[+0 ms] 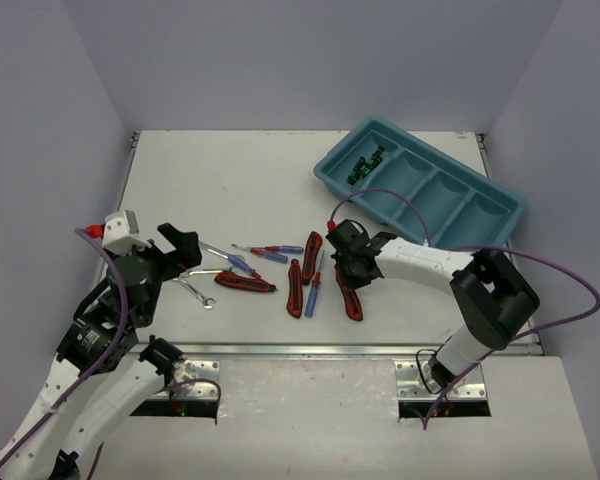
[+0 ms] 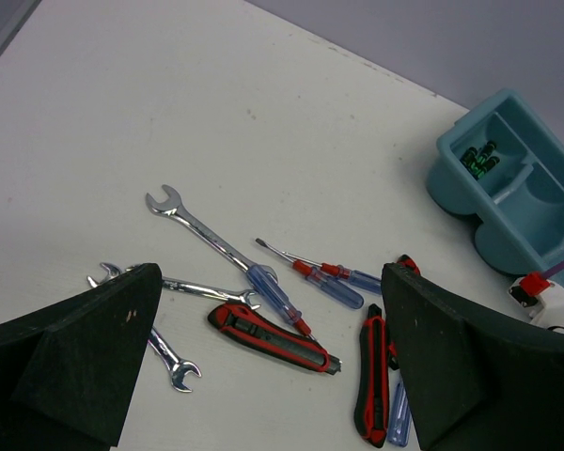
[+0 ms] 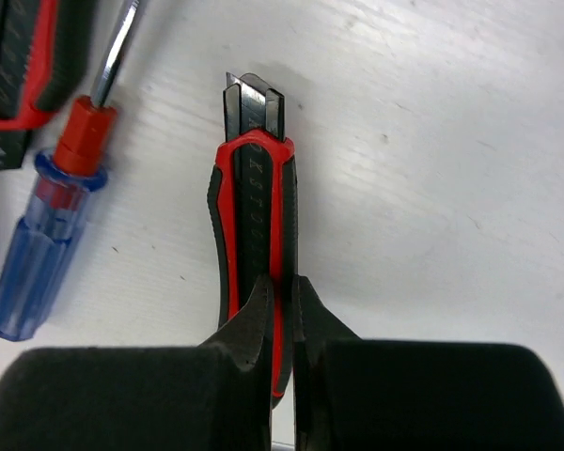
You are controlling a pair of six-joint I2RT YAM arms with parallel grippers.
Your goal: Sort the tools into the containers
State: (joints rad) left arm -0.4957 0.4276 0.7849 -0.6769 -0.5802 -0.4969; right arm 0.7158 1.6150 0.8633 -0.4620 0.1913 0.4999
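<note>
My right gripper (image 1: 348,262) (image 3: 284,299) is shut on a red-and-black utility knife (image 3: 254,202) (image 1: 352,300) that lies on the table, pinching its right edge near the rear. My left gripper (image 1: 177,250) (image 2: 273,371) hangs open above the tools at the left: silver wrenches (image 2: 199,228) (image 1: 194,290), a utility knife (image 2: 273,338) (image 1: 245,283) and blue-and-red screwdrivers (image 2: 331,279) (image 1: 267,252). It touches none of them. Two more utility knives (image 1: 295,288) and a blue screwdriver (image 1: 313,290) (image 3: 47,235) lie mid-table. The teal tray (image 1: 450,228) (image 2: 545,258) stands at the back right, with black-and-green batteries (image 1: 365,165) (image 2: 479,158) in its leftmost compartment.
Purple cables (image 1: 400,205) loop from the right arm over the tray's near side. The table's metal front edge (image 1: 310,350) runs just below the tools. Grey walls close in the back and both sides.
</note>
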